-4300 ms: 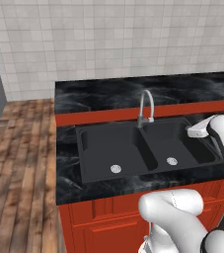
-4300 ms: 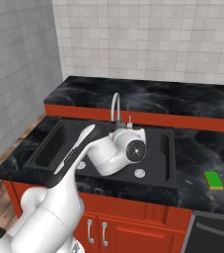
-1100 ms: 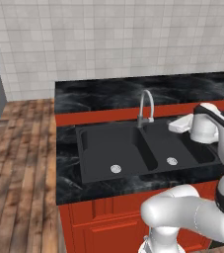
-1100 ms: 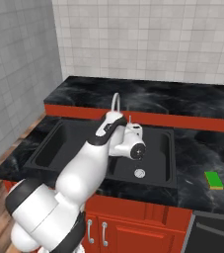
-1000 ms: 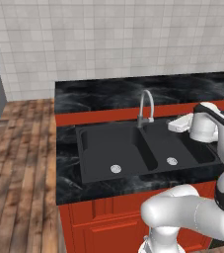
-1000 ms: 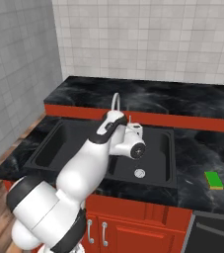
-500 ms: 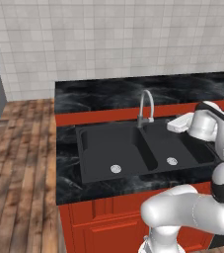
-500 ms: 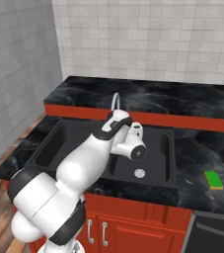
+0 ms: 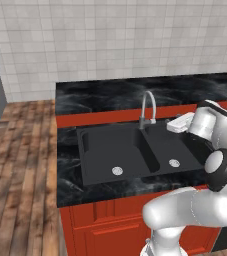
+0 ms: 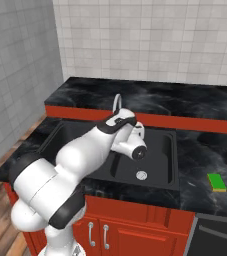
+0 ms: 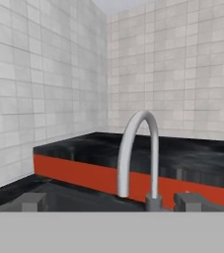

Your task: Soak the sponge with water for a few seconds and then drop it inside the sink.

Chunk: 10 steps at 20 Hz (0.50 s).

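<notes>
The sponge (image 10: 216, 182), yellow with a green top, lies on the black counter to the right of the sink (image 10: 161, 150), well away from my hand. The matte black double sink (image 9: 110, 150) has a round silver drain (image 9: 117, 171) in the wide basin and another in the narrower one. My gripper (image 9: 171, 125) hovers over the narrower basin, just right of the faucet. In the hand view its fingertips (image 11: 32, 201) stand wide apart, open and empty, with the faucet between them ahead. The water is out of view.
The curved grey faucet (image 9: 148, 106) rises at the sink's back edge, close in front of the hand (image 11: 137, 153). A tiled wall stands behind the marbled counter (image 9: 110, 95). Red cabinets (image 10: 135, 225) run below, and my arm crosses over the wide basin.
The hand has crept a little left toward the faucet while the arm's elbow swung round. The jaws stayed open. The sponge has not moved.
</notes>
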Available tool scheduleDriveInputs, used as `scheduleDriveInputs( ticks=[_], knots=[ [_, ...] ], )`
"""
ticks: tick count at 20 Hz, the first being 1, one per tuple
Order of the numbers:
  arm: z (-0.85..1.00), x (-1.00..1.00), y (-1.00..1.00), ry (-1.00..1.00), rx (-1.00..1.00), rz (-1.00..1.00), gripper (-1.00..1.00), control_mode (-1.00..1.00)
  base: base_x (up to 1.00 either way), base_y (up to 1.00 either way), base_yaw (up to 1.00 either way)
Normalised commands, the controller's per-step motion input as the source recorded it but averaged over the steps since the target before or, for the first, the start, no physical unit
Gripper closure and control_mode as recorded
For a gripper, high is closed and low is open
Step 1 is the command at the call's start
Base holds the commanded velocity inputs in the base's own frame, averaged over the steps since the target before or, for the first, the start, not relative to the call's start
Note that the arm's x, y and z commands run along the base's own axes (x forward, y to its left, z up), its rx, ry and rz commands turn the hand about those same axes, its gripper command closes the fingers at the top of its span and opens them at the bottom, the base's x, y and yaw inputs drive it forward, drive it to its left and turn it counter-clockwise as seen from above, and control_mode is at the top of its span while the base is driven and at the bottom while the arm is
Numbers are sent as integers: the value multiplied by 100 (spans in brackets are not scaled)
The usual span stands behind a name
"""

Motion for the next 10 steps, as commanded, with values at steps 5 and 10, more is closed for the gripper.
scheduleDriveInputs(
  ticks=[5, 10],
  knots=[
    [-5, 6, 0, 0, 0, 0, -100, -100, 0, 0, 0],
    [-15, 0, 0, 0, 0, 0, -100, -100, 0, 0, 0]
  ],
)
